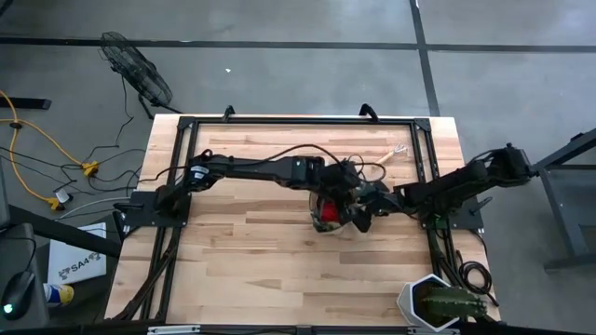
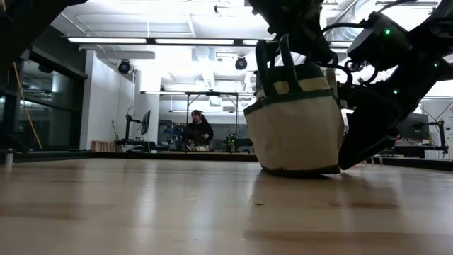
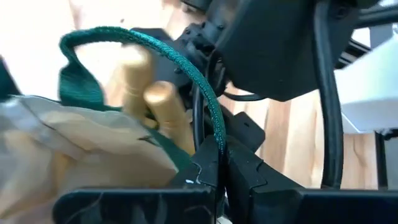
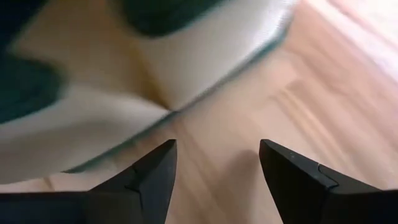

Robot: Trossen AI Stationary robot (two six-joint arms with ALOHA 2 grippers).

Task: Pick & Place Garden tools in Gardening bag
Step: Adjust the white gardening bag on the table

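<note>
While both arms were crowded together near the middle of the overhead frame, the gardening bag [image 1: 333, 214] sat on the wooden table [image 1: 251, 251] right between them, a bit right of centre. Something red [image 1: 326, 210] showed inside its open top from above.

From the table-level camera the bag [image 2: 296, 126] filled the centre-right of the frame, tan canvas with a dark green band along the bottom and a green loop handle [image 2: 272, 60] pulled upward. It looked tipped a little, one edge of the base lifted off the wood.

The left gripper [image 3: 222, 171] had its fingers pinched together on the bag's teal cord handle [image 3: 155, 53], which arced across the upper left of the left wrist frame. Two wooden tool handles [image 3: 166, 112] stuck out of the bag right behind that cord.

The right gripper [image 4: 217, 171] hung low beside the bag with its two dark fingers [image 4: 152, 180] spread apart and nothing between them, just bare table showing through the gap. The bag's canvas side took up the upper left of that frame, close to the fingertips but I couldn't tell if it was touching.

Lower right of the overhead frame, a spiky green plant in a white pot [image 1: 440, 303] sat at the table's corner, well apart from the bag. A person [image 2: 197, 131] was in the room far behind.
</note>
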